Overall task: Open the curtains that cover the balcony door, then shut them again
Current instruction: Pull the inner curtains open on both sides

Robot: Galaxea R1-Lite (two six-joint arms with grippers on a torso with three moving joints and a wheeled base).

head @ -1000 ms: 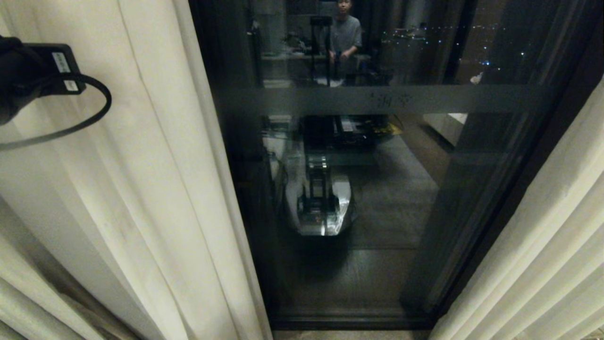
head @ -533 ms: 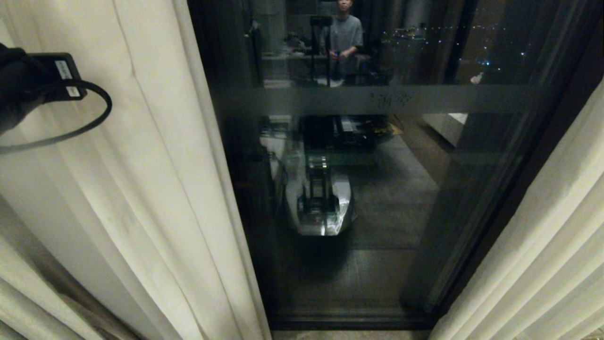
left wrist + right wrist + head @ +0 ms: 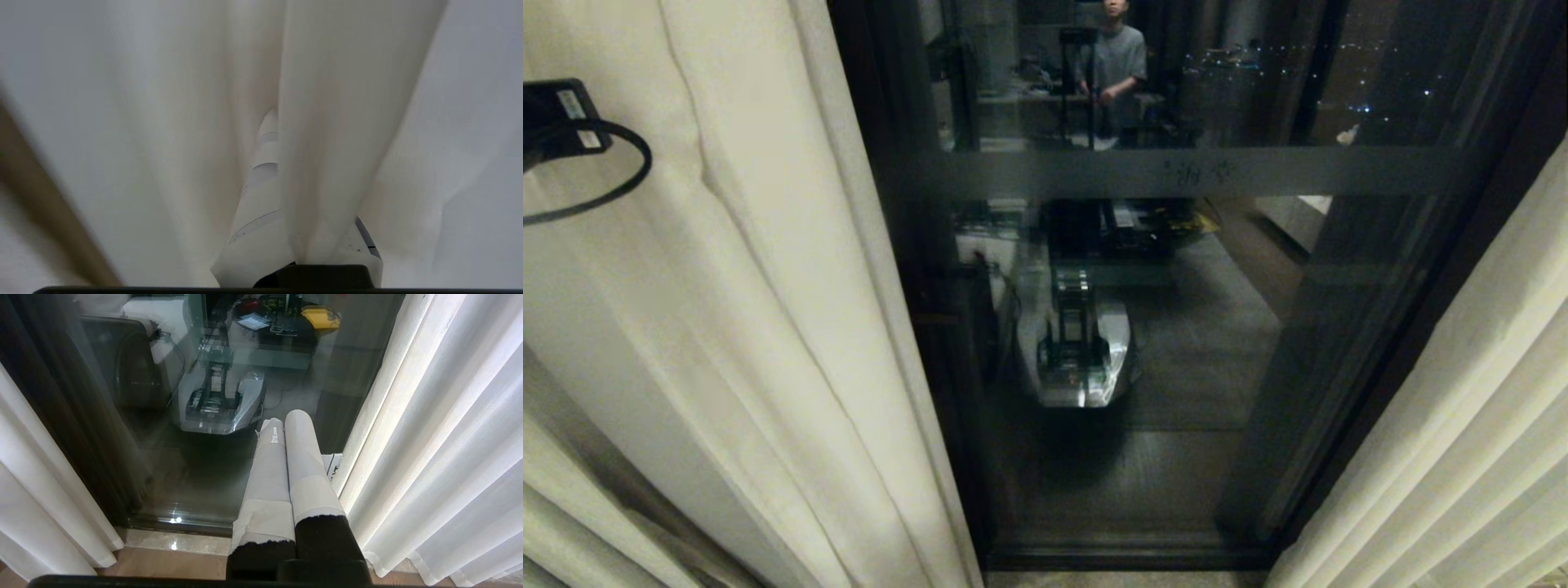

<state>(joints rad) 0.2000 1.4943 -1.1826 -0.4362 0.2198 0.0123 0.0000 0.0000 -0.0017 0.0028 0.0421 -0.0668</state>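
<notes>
Your view faces the balcony door (image 3: 1143, 327), its dark glass uncovered between 2 cream curtains: the left curtain (image 3: 735, 327) and the right curtain (image 3: 1462, 425). The glass reflects your robot base and a person standing far behind. Your left gripper (image 3: 286, 183) is clamped on a fold of the left curtain at far left. Your right gripper (image 3: 284, 424) hangs low beside the right curtain, fingers together, holding nothing.

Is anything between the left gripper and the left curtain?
No. In the left wrist view the left gripper is shut on a fold of the left curtain, with fabric draped over its fingers; nothing else lies between them.
</notes>
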